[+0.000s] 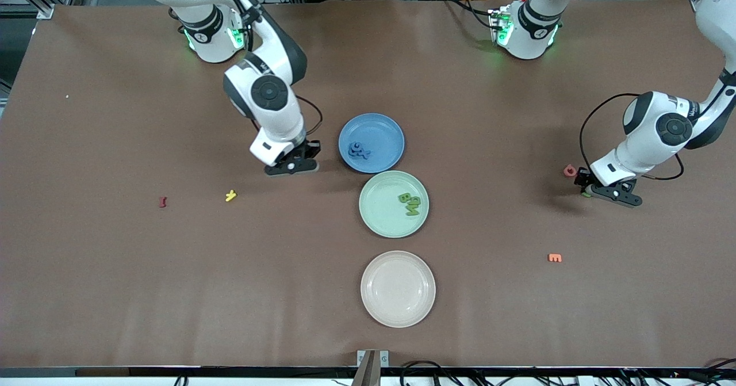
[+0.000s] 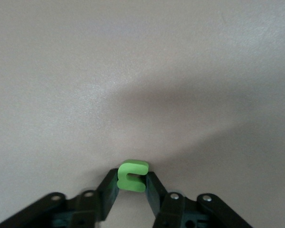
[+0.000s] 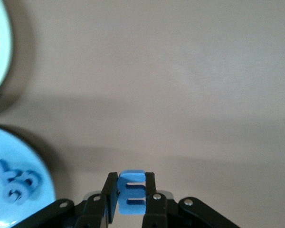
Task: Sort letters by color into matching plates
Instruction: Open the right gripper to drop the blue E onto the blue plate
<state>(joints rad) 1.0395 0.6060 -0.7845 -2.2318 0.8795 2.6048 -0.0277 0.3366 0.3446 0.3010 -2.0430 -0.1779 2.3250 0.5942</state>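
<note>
Two robot arms work over a brown table (image 1: 115, 294) with three plates in a row down its middle: a blue plate (image 1: 386, 126), a mint plate (image 1: 376, 210) and a cream plate (image 1: 397, 311), the last bare.

The right gripper (image 3: 132, 195) is moving well above the table just beside the blue plate, toward the right arm's end. Its jaws are clamped on a blue letter (image 3: 131, 192), an E shape pinched across its flat sides between the pads.

The left gripper (image 2: 132, 187) is down at the table toward the left arm's end, well apart from the plates. A green letter (image 2: 132, 175) stands between its jaws, which touch or nearly touch each side; I cannot tell whether the grip is firm yet. A red letter (image 1: 570, 170) lies just beside this gripper.

Blue letters (image 1: 357, 151) already lie in the blue plate and green letters (image 1: 410, 203) in the mint plate. A yellow letter (image 1: 230, 195), a dark red letter (image 1: 163, 202) and an orange letter (image 1: 555, 257) lie loose on the table.

The letters look like small, light foam-like pieces, probably a little soft and not fragile. Being thin and tiny, they seem best pinched across the two flat faces or a solid stroke, with the jaws centred so the piece does not twist or slip out
</note>
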